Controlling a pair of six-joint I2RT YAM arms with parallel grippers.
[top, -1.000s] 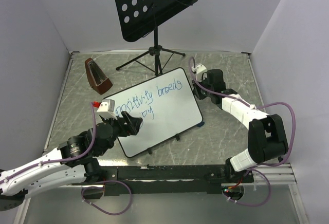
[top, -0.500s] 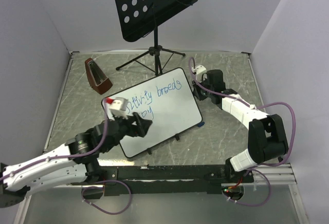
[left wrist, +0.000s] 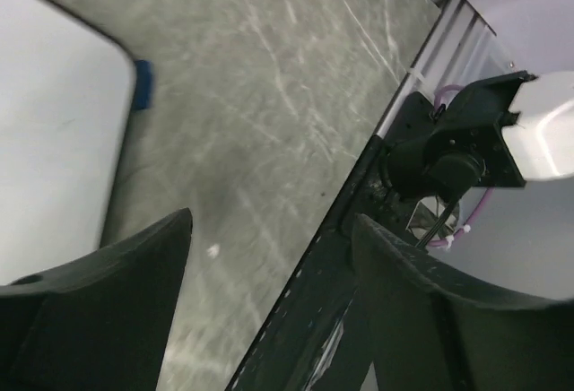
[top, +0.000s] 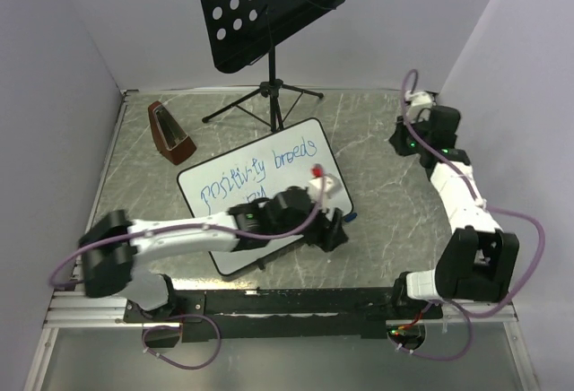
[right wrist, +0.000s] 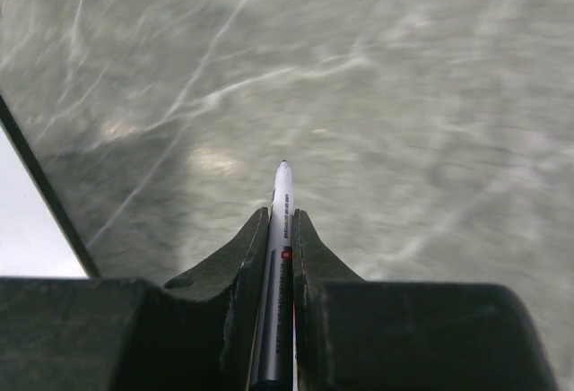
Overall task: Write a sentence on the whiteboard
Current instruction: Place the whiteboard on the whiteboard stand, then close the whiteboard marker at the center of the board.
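Top external view: the whiteboard (top: 300,185) lies flat at mid-frame on the grey marbled table (top: 377,176), set at a slant. Its upper right corner is near the foot of the black music stand (top: 269,14).

The sentence (top: 260,169) runs in blue marker along the upper part of the board. First line reads roughly "positivity breeds". A short second line sits below it, partly hidden by the left arm (top: 188,230).

That arm reaches from the lower left of the frame across the board's lower edge. The left gripper (top: 334,232) hangs just off the board's lower right corner. A small blue object (top: 348,218) lies by the same corner.

Left wrist view: jaws stand wide apart with nothing between them. Bare table and a black rail (left wrist: 314,301) show in the gap. The board's rounded corner is in the upper left of the frame, with the blue object just beside its rim.

The right gripper (top: 401,137) is in the upper right of the top view, well apart from the board.

Right wrist view: jaws are clenched on a marker (right wrist: 278,274), its tip out past the fingertips over bare table. Whether the tip touches the table, cannot tell. A strip of the board shows at the lower left of the frame.

A dark red-brown wedge (top: 170,133) stands left of the board.
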